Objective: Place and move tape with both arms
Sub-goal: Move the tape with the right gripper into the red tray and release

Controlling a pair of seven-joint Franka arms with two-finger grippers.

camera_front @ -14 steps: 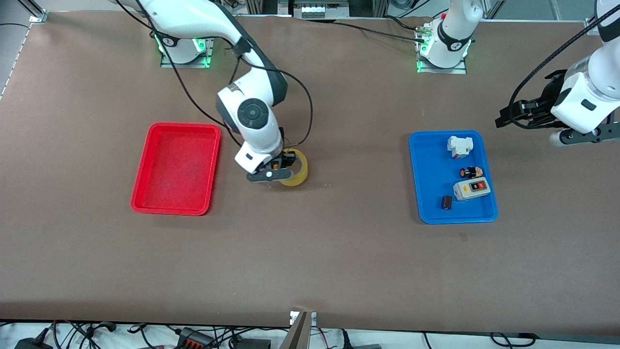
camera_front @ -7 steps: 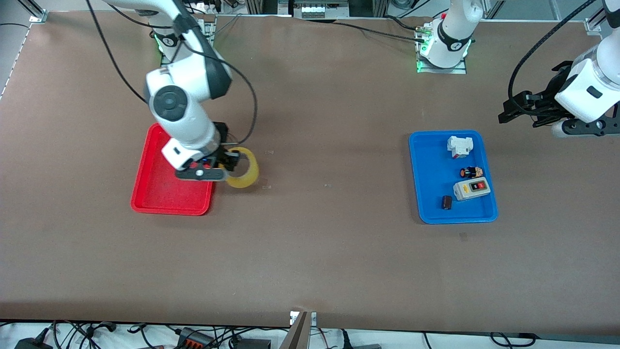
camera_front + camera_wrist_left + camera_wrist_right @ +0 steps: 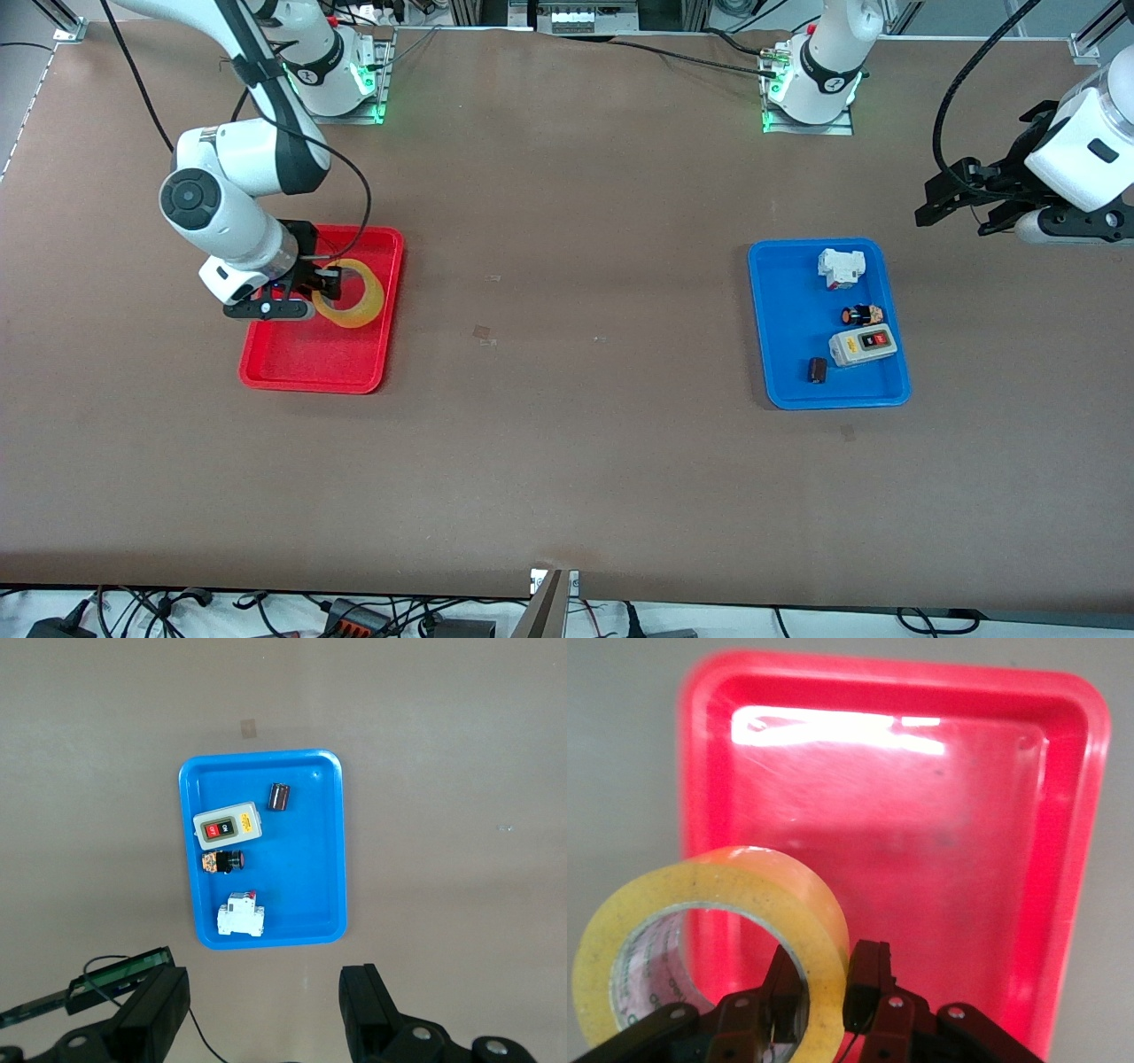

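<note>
The tape (image 3: 351, 293) hangs in the air over the red tray (image 3: 292, 372), above the part of the tray toward the blue tray's end, tilted so its wide hole shows. The right gripper (image 3: 324, 285) is clenched on the roll's wall, one finger inside the hole and one outside, as the right wrist view shows (image 3: 824, 992). The red tray itself holds nothing else.

As a judgement, the task is near its last step: the roll has reached the tray it seems meant for, and what remains is to lower it, let go and draw the arm clear.

Against the earlier pictures, the roll has travelled from the bare table between the two trays, past the red tray's edge, to its present spot over the tray, and the right arm has swung with it.

Well apart from the red tray, the blue tray (image 3: 784, 372) carries its small electrical parts, unmoved. The left gripper (image 3: 952, 197) waits over bare table past the blue tray, fingers spread and holding nothing; it has drifted slightly upward.
</note>
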